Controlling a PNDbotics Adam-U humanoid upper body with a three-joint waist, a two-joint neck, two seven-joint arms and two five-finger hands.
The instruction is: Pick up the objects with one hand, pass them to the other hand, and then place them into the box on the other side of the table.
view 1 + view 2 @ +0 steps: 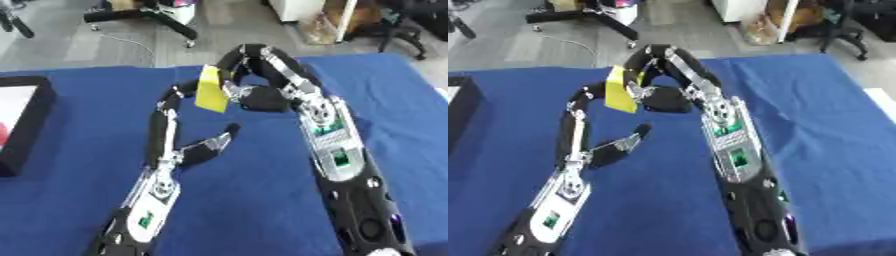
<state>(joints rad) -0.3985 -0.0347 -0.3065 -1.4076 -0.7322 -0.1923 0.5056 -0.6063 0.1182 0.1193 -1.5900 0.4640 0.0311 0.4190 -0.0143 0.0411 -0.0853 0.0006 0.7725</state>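
Between both hands (254, 90) (curled): yellow block (211, 89)

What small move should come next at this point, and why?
Probably the left hand should close on the yellow piece. The right hand pinches it above the blue table, while the left hand's fingers reach its left edge, thumb apart; the box sits left.

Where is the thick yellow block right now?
The thick yellow block is held up above the blue tablecloth near the table's far middle, pinched by the right robot hand, with the left robot hand's fingertips touching its left edge.
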